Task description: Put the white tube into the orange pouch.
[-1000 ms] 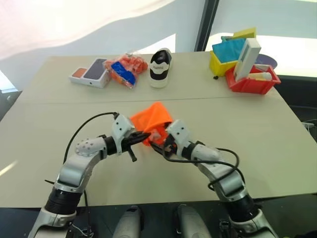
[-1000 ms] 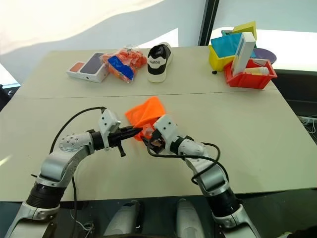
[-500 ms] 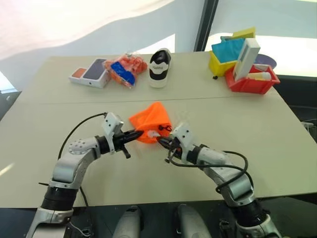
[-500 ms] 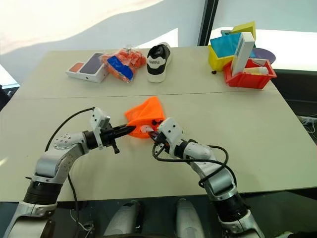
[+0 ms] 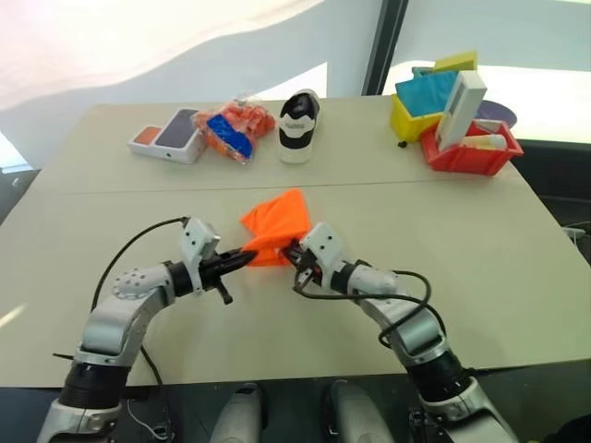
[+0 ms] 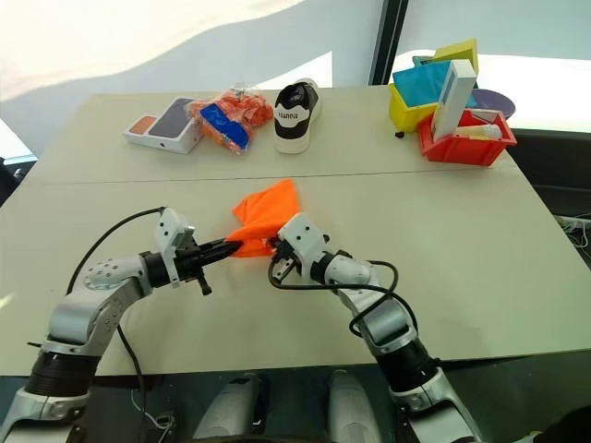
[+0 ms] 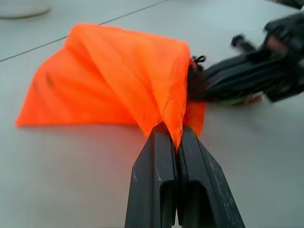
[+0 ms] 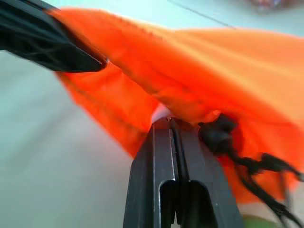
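The orange pouch [image 5: 277, 224] lies mid-table, its near edge lifted by my left gripper. My left gripper [image 5: 247, 256] is shut on the pouch's near-left rim; in the left wrist view its fingers [image 7: 156, 156] pinch a fold of the fabric. My right gripper [image 5: 292, 251] is shut inside the mouth, under the rim, beside the black cord [image 8: 228, 137]. A sliver of white [image 8: 160, 114] shows under the fabric at my right fingertips. I cannot tell whether it is the white tube.
At the back left lie a phone box [image 5: 168, 134], a crinkly snack packet [image 5: 231, 131] and a black-and-white shoe [image 5: 297, 125]. At the back right stand a yellow bin [image 5: 411, 118] and a red bin [image 5: 471, 155] holding a tall white box [image 5: 460, 109].
My right gripper has gone from open to shut at the pouch's mouth. My left gripper has drawn the rim leftward, holding the mouth up while the right one reaches in.
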`<state>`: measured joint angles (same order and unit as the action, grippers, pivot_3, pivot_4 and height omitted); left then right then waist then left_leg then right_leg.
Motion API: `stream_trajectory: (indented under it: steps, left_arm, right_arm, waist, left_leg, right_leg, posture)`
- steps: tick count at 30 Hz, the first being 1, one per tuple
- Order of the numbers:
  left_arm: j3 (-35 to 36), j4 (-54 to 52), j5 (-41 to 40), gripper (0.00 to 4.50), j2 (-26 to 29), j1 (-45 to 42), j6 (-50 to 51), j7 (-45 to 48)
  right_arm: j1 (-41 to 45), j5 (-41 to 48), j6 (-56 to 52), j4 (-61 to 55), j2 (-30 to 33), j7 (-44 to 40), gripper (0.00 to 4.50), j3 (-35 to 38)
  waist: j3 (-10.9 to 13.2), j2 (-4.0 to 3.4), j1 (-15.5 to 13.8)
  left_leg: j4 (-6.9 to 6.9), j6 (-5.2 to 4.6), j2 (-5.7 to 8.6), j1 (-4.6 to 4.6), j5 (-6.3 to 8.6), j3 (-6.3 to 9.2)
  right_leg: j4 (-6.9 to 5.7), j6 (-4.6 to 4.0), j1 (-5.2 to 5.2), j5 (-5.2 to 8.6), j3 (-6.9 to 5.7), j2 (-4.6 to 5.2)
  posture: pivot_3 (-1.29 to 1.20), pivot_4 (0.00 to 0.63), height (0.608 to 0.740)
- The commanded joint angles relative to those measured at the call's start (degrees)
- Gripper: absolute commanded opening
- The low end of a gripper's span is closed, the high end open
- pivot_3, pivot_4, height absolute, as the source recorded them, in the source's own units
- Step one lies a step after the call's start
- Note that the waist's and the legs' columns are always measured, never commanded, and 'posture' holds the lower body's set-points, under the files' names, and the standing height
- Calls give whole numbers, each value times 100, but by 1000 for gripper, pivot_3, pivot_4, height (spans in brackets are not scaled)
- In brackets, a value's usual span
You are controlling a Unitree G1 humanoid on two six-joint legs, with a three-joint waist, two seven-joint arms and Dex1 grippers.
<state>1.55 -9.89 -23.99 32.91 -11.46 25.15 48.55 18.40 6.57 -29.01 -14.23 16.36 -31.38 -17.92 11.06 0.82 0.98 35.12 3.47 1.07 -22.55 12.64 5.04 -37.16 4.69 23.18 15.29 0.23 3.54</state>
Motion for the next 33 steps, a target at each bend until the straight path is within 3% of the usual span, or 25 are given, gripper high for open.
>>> stream_trajectory:
  steps: [1, 3, 6, 10, 14, 16, 18, 21, 23, 24, 28, 33]
  left_arm:
    - [298, -69, 109, 0, 254, 129, -321, 61]
    - [354, 13, 147, 0, 354, 178, -431, 70]
    - [387, 99, 230, 0, 461, 205, -603, 81]
    - [320, 195, 362, 0, 528, 180, -798, 94]
    - [191, 149, 365, 0, 488, 194, -813, 208]
    - [148, 88, 274, 578, 480, 213, -699, 306]
    - [146, 53, 221, 1319, 460, 190, -605, 317]
    - [126, 32, 327, 2863, 488, 155, -625, 293]
    - [182, 23, 321, 3948, 506, 111, -618, 281]
    - [230, 5, 272, 4010, 511, 91, -603, 292]
    - [425, -67, 100, 4010, 553, -96, -533, 285]
    - [412, -119, 32, 4010, 628, -368, -533, 342]
  right_arm:
    - [-282, 446, 94, -812, 527, -640, 35, 320]
    - [-423, 492, 97, -961, 930, -911, 35, 398]
    - [-531, 441, 146, -1004, 1302, -1115, 856, 360]
    - [-395, 202, 256, -785, 1232, -881, 2953, 281]
    - [-316, -50, 349, -580, 1190, -787, 2953, 118]
    - [-270, -164, 366, -453, 1168, -752, 2995, 43]
    - [-199, -261, 362, -280, 1110, -692, 2995, -2]
    - [-134, -381, 364, -67, 1010, -621, 2995, -63]
    - [-111, -531, 408, 46, 988, -565, 2473, -123]
    - [-116, -594, 429, 74, 995, -546, 2167, -135]
    - [-212, -642, 454, -14, 1127, -630, 201, -35]
    - [-496, -397, 384, -395, 1472, -814, 86, 445]
  waist:
    - [0, 0, -12]
    - [0, 1, -14]
    - [0, 2, -3]
    - [0, 2, 6]
    - [0, 2, -16]
    - [0, 2, -17]
    - [0, 3, -14]
    - [0, 3, -11]
    - [0, 3, -15]
    - [0, 3, -15]
    - [0, 3, -16]
    - [0, 3, -39]
  left_leg:
    - [0, 0, 0, -1, 0, 1]
    - [1, 0, 0, -2, 0, -1]
    - [4, 0, 0, -1, 0, -3]
    - [2, 0, -6, 1, 0, -3]
    - [2, 0, -5, -2, 0, -4]
    - [2, 0, -3, -3, 0, -4]
    - [2, 0, -2, -4, 0, -5]
    - [3, 0, -2, -3, 0, -4]
    - [3, 0, -3, -3, 0, -3]
    - [3, 0, -2, -3, 0, -3]
    - [3, 0, -2, -3, 0, -4]
    - [4, 0, 0, -3, 0, -3]
  right_leg:
    - [2, -1, -1, 2, 0, 1]
    - [5, -17, -1, 10, 0, 3]
    - [5, -20, -2, 12, 0, 4]
    - [3, -23, 0, 11, 0, -1]
    - [5, -22, 0, 10, 0, 1]
    - [7, -22, 0, 10, 0, 3]
    - [7, -22, 0, 10, 0, 4]
    - [5, -22, 0, 10, 0, 3]
    - [5, -22, 0, 10, 0, 2]
    - [5, -21, -1, 9, 0, 2]
    - [5, -20, -1, 9, 0, 3]
    - [6, -8, -3, 3, -1, 3]
  posture:
    - [0, 150, 740]
    - [0, 150, 740]
    - [0, 150, 740]
    - [0, 150, 740]
    - [0, 150, 740]
    - [0, 150, 740]
    - [0, 150, 740]
    - [0, 150, 740]
    - [0, 150, 740]
    - [0, 150, 740]
    - [0, 150, 740]
    - [0, 150, 740]
